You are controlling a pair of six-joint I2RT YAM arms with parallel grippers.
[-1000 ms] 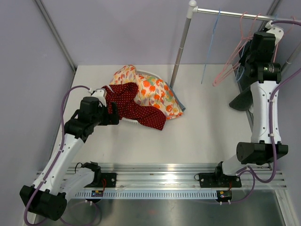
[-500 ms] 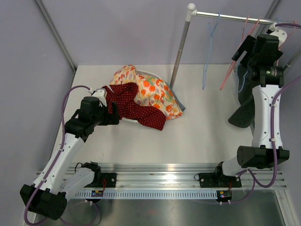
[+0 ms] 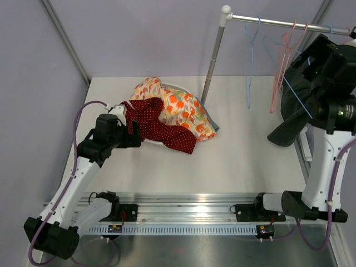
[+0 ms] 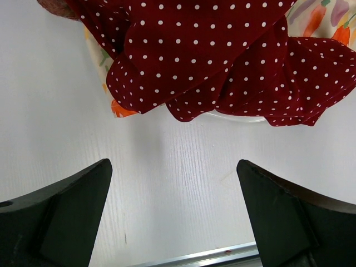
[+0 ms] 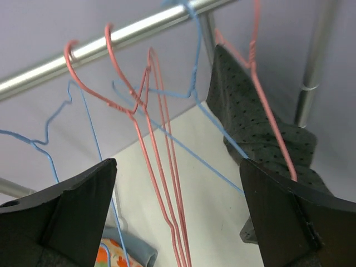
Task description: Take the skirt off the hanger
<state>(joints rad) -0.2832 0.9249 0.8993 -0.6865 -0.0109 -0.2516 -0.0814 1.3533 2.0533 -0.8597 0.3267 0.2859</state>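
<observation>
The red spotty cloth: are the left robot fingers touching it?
Apart. The left wrist view shows the open left fingers low in the picture, with bare white table between them and the red spotty cloth.

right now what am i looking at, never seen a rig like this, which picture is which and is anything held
Two robot arms stand at the near edge of a white table, each ending in a two-finger gripper. The wide picture looks down from above and behind them; the other two come from wrist cameras, so the dark wedges at the bottom are each gripper's own fingers. The left gripper is open over the table beside a heap of clothes: a red dotted cloth on a floral cloth. The right gripper is open too, raised to the rail, where wire hangers and a dark skirt hang. Nothing is held.
</observation>
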